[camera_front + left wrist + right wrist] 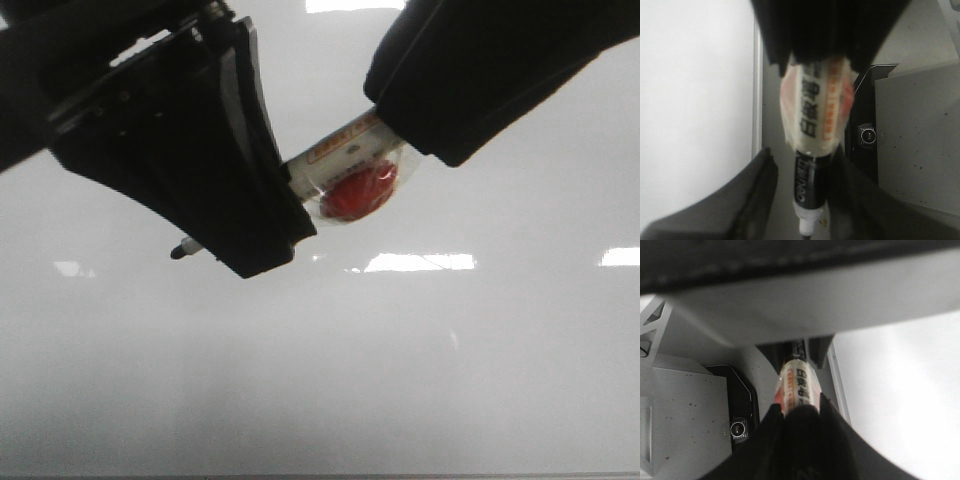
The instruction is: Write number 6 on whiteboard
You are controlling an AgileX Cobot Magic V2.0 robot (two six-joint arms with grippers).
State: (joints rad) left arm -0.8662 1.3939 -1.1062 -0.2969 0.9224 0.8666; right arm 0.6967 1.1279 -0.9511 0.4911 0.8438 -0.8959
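Marker (345, 165) gripped between both claws, above whiteboard (320, 370).

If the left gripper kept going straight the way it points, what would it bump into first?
Probably the right gripper: the left gripper points along the black-tipped white marker both seem to hold. Depth is unclear.

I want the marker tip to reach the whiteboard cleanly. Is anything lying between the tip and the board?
Nothing visible. The marker is held between both hands, its bare tip poking out past the left hand. The whiteboard around it shows only light reflections, no writing yet.
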